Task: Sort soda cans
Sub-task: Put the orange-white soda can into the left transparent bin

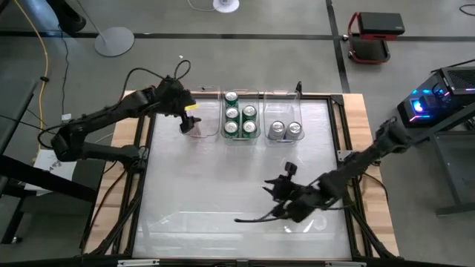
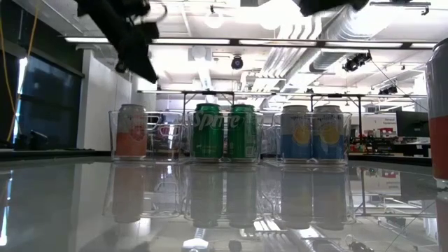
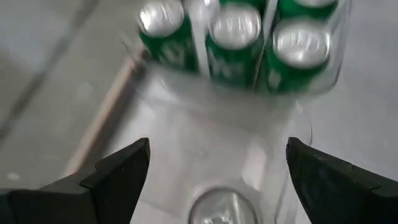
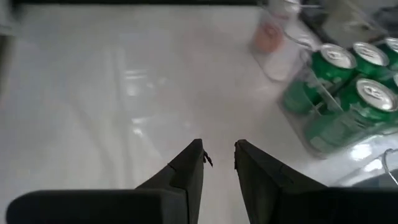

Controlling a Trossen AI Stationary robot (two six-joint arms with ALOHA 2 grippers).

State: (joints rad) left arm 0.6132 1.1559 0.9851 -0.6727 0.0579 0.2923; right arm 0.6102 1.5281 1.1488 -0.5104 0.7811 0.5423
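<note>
Three clear bins stand in a row at the table's far side. The left bin (image 1: 205,132) holds one pink-sided can (image 2: 131,130). The middle bin holds several green cans (image 1: 240,119), and the right bin two silver-topped cans (image 1: 286,130) with blue and yellow sides (image 2: 313,133). My left gripper (image 3: 217,149) hangs open above the pink can's top (image 3: 221,208), with a finger on either side and clear of it. My right gripper (image 4: 219,149) hovers over the bare middle of the table (image 1: 273,189), shut but for a thin slit and holding nothing.
Another can, silver and red (image 2: 441,105), stands close to the low camera at the near right. The table top (image 1: 200,193) is glossy white with a raised black metal frame around it. The bins' thin clear walls rise around the cans. Cables trail from the right arm near the table's near edge.
</note>
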